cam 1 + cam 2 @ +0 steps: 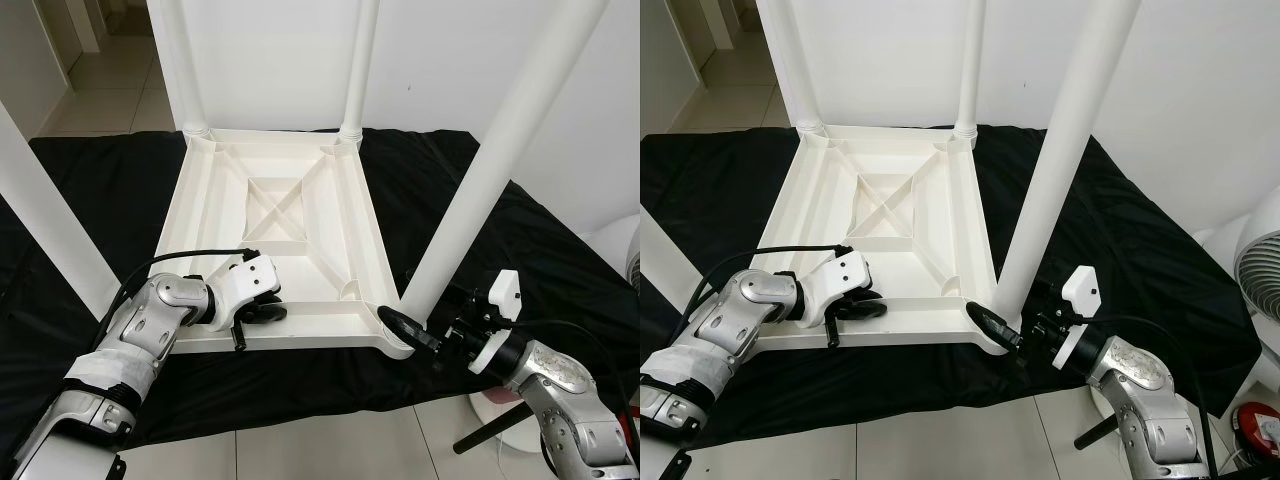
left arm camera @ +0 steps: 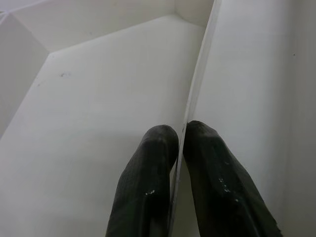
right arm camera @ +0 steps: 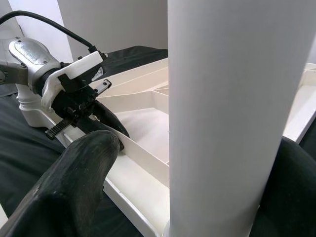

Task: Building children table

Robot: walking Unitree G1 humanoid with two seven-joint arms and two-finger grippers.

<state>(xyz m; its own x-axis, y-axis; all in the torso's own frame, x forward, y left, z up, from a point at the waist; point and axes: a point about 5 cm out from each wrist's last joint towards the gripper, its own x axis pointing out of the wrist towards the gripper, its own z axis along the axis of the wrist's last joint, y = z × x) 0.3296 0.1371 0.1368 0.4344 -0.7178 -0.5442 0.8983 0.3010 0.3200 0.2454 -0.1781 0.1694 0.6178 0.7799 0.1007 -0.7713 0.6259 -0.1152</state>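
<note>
— Well, start at the left gripper (image 1: 262, 312): what has it got?

— Its two black fingers (image 2: 148, 182) are pinched onto the thin upright rib along the near edge of the table top (image 1: 275, 215), one finger on each side of the rib. It is clamped there, holding the frame down.

— And the right gripper (image 1: 415, 335)?

— Its fingers straddle the base of the near right leg (image 1: 480, 175), right where that leg meets the corner socket. In the right wrist view one finger lies on one side of the white tube and the other shows at the far side, so it grasps the leg.

— Where does the table sit?

— Upside down on a black cloth (image 1: 90, 190) over the tiled floor (image 1: 300, 450), with four white legs pointing up.

— How will it handle?

— I judge it light, hollow moulded plastic: stiff enough along the ribs, but smooth and likely slippery on the round leg. The thin rib could flex or crack if squeezed hard.

— Best hold, then?

— Low on the leg, near the socket, so a push or twist goes straight into the joint; the rim rib suits steadying only.
</note>
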